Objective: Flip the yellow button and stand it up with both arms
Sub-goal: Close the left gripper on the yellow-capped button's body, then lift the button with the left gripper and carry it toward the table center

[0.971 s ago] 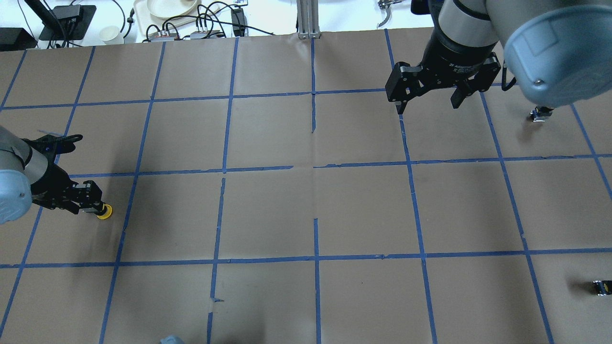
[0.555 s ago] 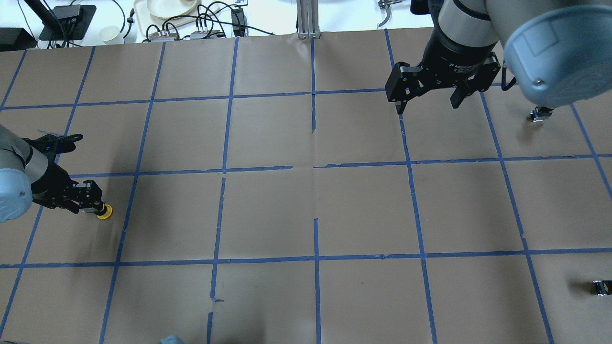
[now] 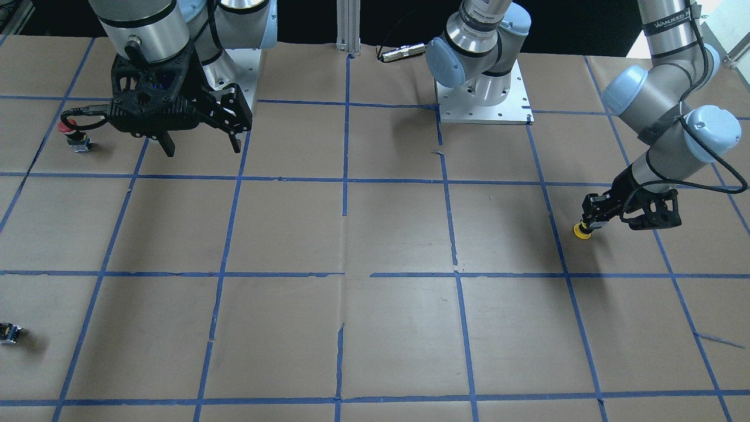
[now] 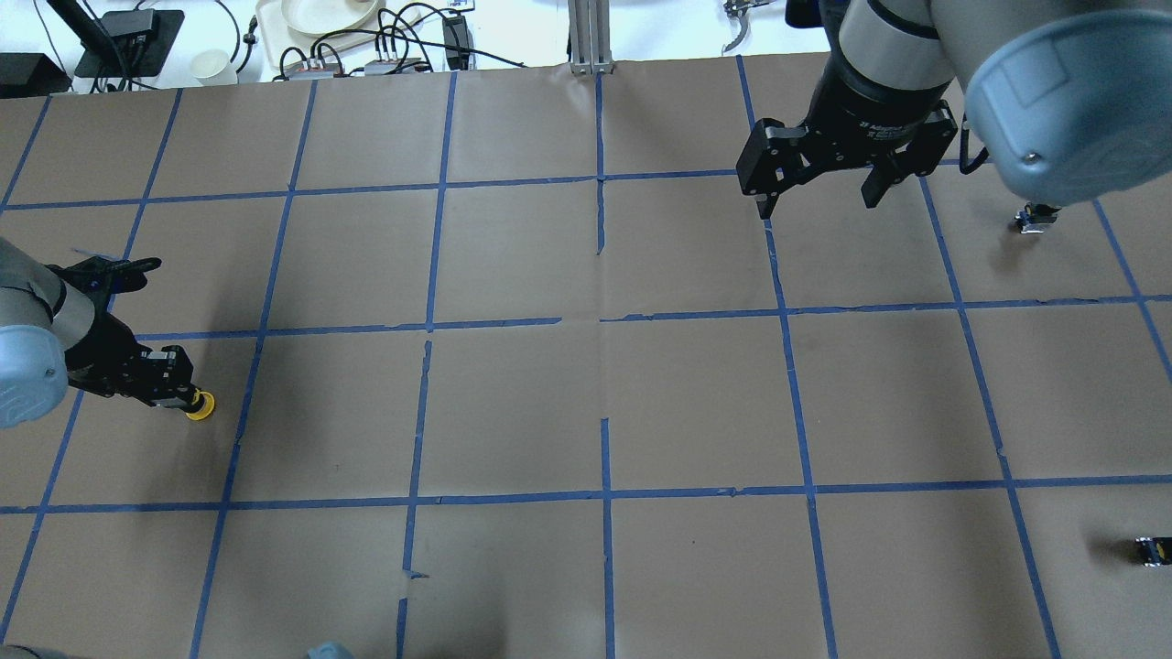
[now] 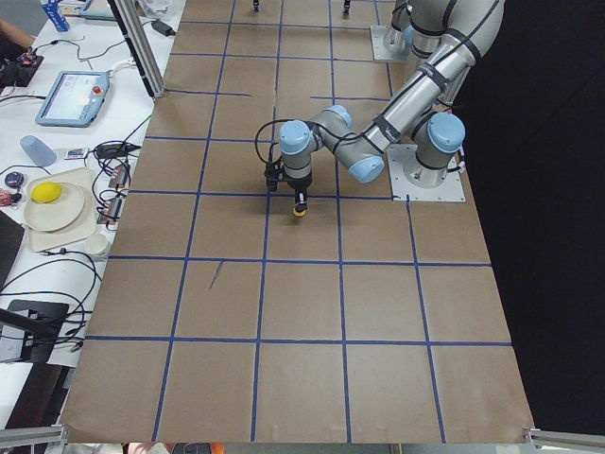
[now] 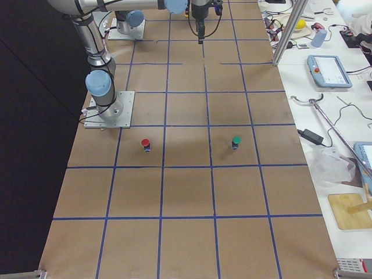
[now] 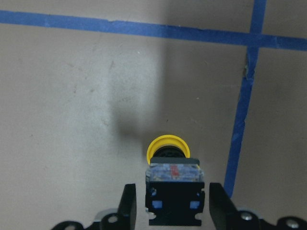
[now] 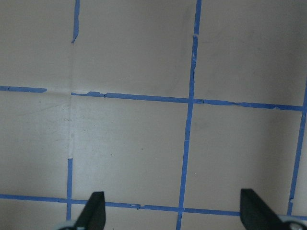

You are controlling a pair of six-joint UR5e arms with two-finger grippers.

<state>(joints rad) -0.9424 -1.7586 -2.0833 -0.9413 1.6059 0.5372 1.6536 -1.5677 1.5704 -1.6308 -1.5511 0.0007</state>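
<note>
While my left gripper (image 7: 172, 188) is straddling the yellow button (image 7: 173, 175), slim gaps showing either side, my right gripper (image 4: 817, 208) is hovering wide open

Overhead: red button (image 4: 1033, 220) cap hidden under my right arm (image 4: 1053, 91), body only. Small block (image 4: 1152, 549) too small to make out. My right gripper (image 8: 173, 211): fingers (image 8: 95, 210) cut by wrist view's edge.

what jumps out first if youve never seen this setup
The bright yellow button at the overhead view's left edge, with the left pincer low over it, fingers either side of its black body. Then the right pincer, wide open, hanging over the blue-taped paper at the far right.
</note>
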